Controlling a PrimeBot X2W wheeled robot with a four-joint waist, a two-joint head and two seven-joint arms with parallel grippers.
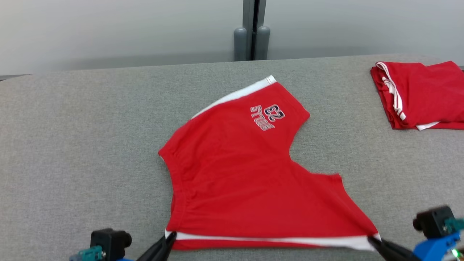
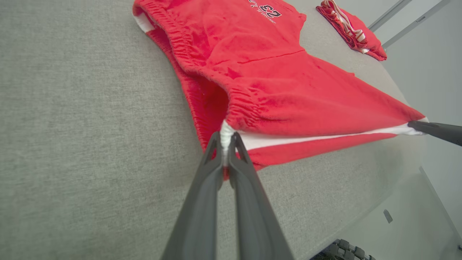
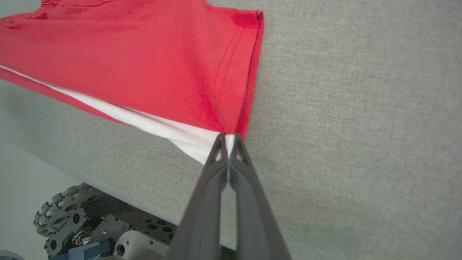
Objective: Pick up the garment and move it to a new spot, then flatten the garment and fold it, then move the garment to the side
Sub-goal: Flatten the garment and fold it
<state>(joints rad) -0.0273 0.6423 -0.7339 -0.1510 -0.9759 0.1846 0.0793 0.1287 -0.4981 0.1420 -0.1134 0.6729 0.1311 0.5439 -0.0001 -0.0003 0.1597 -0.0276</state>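
The garment (image 1: 239,181), a pair of red shorts, lies spread near the middle of the grey table (image 1: 72,145). Its near side edge is drawn out straight between the two grippers. In the head view the left gripper (image 1: 172,235) is at the garment's 7 o'clock. Its fingers are pressed together on the corner where the gathered waistband (image 1: 177,181) meets the white stripe (image 1: 272,241), and the left wrist view shows white cloth pinched between the tips. The right gripper (image 1: 371,238), at the garment's 5 o'clock, is clamped the same way on the opposite corner, at the leg-hem end of that stripe. The stripe runs taut from one gripper to the other along the 6 o'clock edge. That held edge seems raised slightly off the table, though the angles make this hard to judge.

The other leg points toward 1 o'clock and lies flat. It carries a white side band and a print (image 1: 267,116) of 23 over a word, upside down from the head. At 2 o'clock, well apart from the garment, a folded pile (image 1: 420,94) of red cloth with white stripes rests near the table's far right edge. Beyond the table at 12 o'clock two grey posts (image 1: 252,40) stand against a pale wall. The right wrist view shows a roller wheel (image 3: 61,213) of the robot's base below the table's near edge.
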